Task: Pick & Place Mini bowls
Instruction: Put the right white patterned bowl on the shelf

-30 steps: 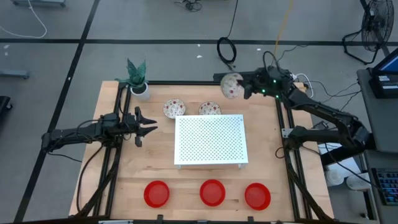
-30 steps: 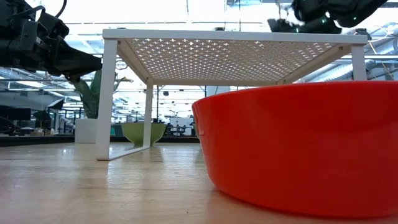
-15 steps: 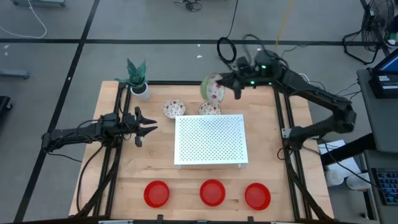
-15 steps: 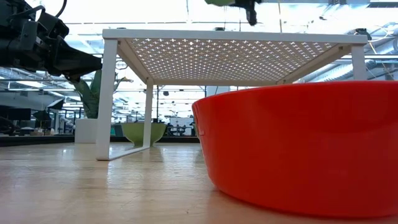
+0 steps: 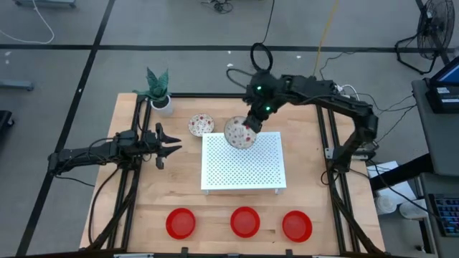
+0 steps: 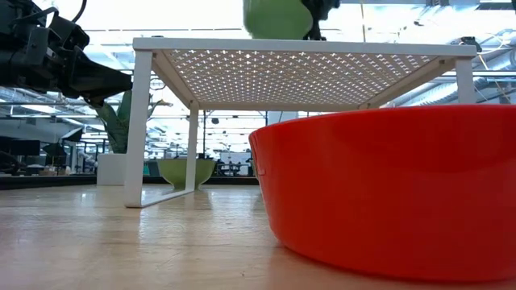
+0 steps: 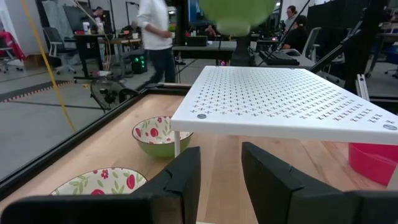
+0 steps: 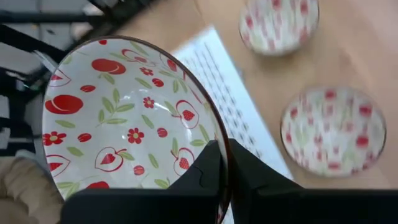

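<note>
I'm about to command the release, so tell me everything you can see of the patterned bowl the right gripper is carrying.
The patterned bowl is small, round and shallow, glossy like glazed ceramic: white inside with red fruit, flowers and green leaves, plain green outside. The right gripper is shut on its rim, one finger inside and one outside. It hangs tilted in the air over the back edge of the white perforated board, touching nothing else.
</note>
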Controlling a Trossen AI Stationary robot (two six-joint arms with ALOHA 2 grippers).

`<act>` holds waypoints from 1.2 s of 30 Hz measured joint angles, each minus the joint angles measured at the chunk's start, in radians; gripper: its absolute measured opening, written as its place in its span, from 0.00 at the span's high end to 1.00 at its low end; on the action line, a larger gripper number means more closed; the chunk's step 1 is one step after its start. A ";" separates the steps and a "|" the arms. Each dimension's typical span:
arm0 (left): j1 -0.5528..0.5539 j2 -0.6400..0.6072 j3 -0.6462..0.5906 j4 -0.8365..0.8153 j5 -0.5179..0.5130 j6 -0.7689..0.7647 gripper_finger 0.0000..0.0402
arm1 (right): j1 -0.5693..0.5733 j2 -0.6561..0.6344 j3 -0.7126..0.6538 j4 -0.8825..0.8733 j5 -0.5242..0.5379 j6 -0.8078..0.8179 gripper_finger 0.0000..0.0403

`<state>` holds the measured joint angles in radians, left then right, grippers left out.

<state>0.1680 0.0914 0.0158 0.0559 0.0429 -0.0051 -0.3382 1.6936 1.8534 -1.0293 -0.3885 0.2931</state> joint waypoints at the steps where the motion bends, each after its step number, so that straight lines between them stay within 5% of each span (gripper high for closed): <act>1: 0.000 0.000 0.000 0.000 0.000 0.000 0.70 | 0.000 0.012 0.000 -0.021 0.000 0.002 1.00; 11: 0.000 0.000 0.000 0.000 0.000 0.000 0.70 | 0.005 0.088 0.001 -0.095 0.007 -0.002 1.00; 21: 0.000 0.000 0.000 0.000 0.000 0.000 0.70 | 0.015 0.089 -0.013 -0.131 0.127 -0.001 1.00; 36: 0.000 0.000 0.000 0.000 0.000 0.000 0.70 | 0.043 0.089 -0.041 -0.126 0.123 0.002 0.99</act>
<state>0.1679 0.0914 0.0158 0.0559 0.0425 -0.0051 -0.2956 1.7828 1.8126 -1.1552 -0.2652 0.2947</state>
